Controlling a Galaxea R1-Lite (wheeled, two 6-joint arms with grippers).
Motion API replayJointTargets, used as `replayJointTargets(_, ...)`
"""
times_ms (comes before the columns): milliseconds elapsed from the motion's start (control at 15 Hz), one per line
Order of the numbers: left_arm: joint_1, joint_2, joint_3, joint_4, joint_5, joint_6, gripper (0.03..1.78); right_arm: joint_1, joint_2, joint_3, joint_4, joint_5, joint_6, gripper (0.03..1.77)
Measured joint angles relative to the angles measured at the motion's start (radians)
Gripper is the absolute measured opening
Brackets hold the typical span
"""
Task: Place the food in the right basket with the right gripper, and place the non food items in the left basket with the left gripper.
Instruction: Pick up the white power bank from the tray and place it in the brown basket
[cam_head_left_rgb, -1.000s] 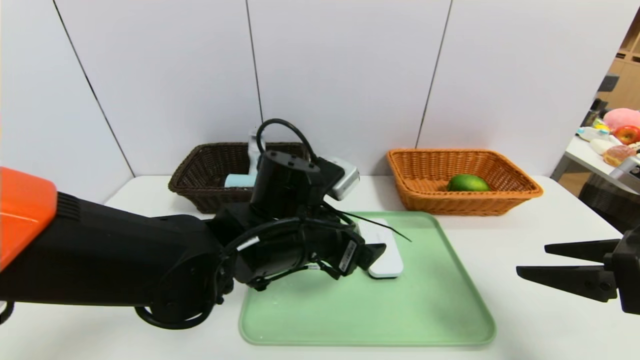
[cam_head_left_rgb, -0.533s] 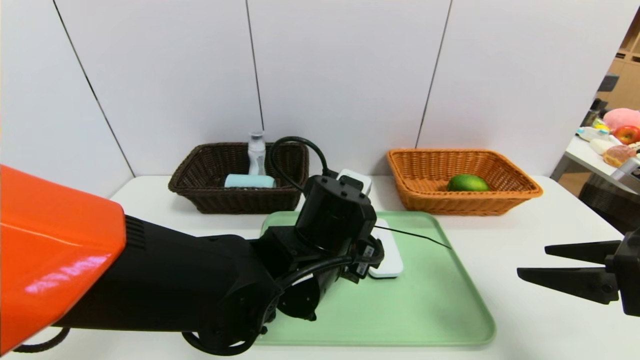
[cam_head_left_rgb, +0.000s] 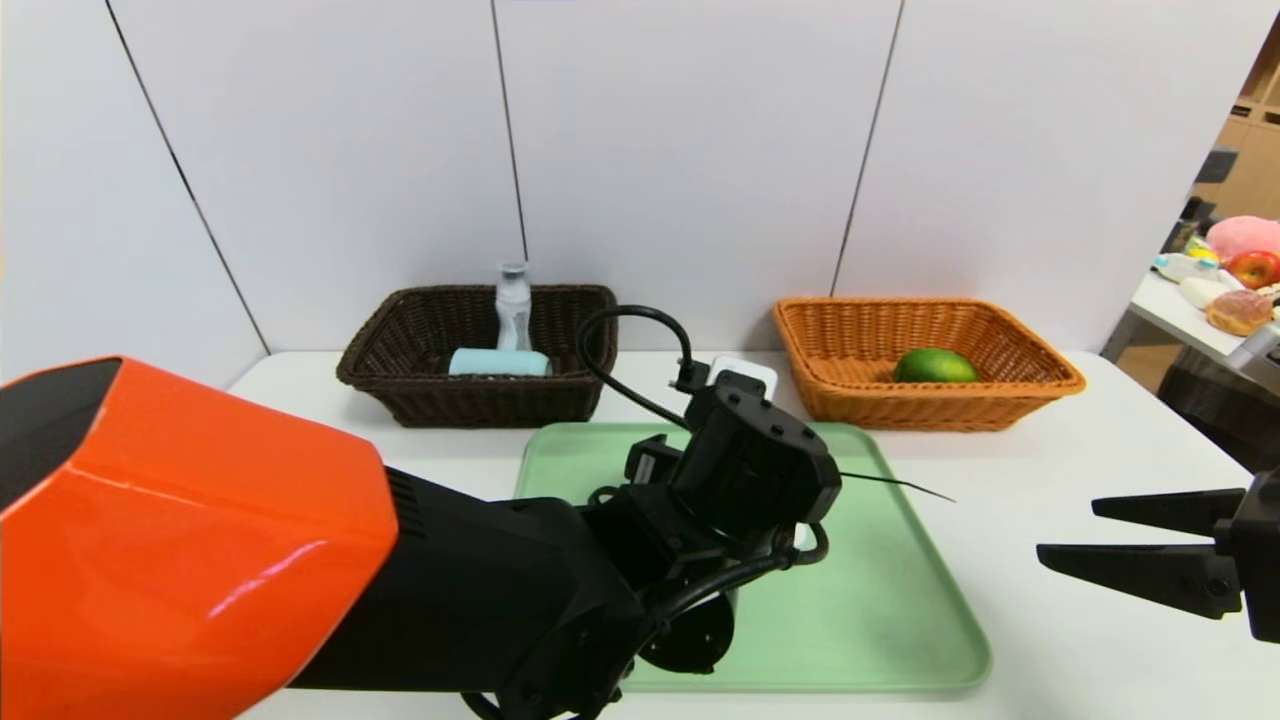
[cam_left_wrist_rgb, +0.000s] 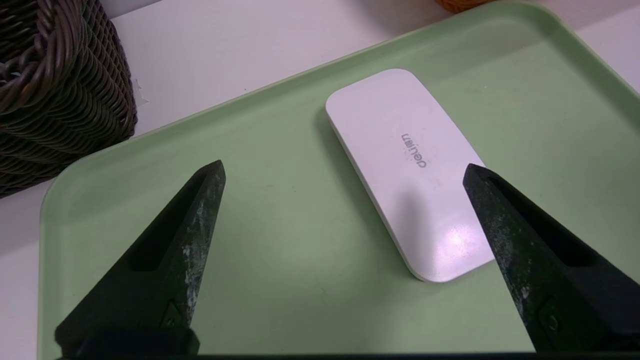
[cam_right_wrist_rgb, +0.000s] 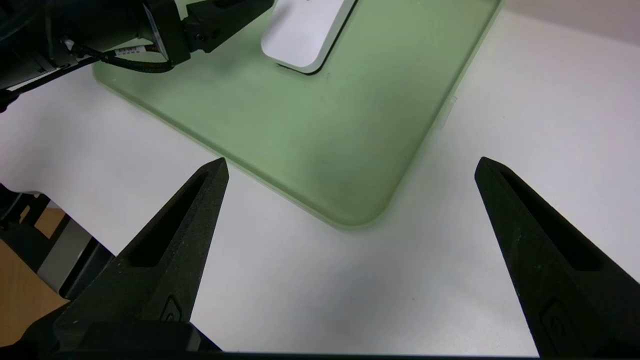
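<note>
A flat white device (cam_left_wrist_rgb: 415, 170) lies on the green tray (cam_left_wrist_rgb: 280, 240). My left gripper (cam_left_wrist_rgb: 342, 167) hangs open just above the tray, and one finger (cam_left_wrist_rgb: 505, 235) reaches over the device's near end. In the head view the left wrist (cam_head_left_rgb: 750, 470) hides both that gripper and the device. The dark brown left basket (cam_head_left_rgb: 440, 330) holds a clear bottle (cam_head_left_rgb: 513, 300) and a light blue item (cam_head_left_rgb: 498, 362). A green fruit (cam_head_left_rgb: 935, 367) lies in the orange right basket (cam_head_left_rgb: 1000, 330). My right gripper (cam_head_left_rgb: 1068, 527) is open and empty, off the tray's right side.
The left arm's orange and black body (cam_head_left_rgb: 250, 560) covers the table's front left. The left basket's wall (cam_left_wrist_rgb: 60, 85) stands close to the tray's far corner. A side table (cam_head_left_rgb: 1180, 305) with toy foods stands at the far right.
My left arm has swung right and forward over the tray, which puts its open gripper over the white device. The right arm has stayed still.
</note>
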Motion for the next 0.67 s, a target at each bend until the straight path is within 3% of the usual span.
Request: replayJointTargets(667,-0.025,0.138,-0.147,-0.001,0.083,-0.024,1.69,0.000,-0.002,0.012,-0.001,-0.002,0.000,1.70)
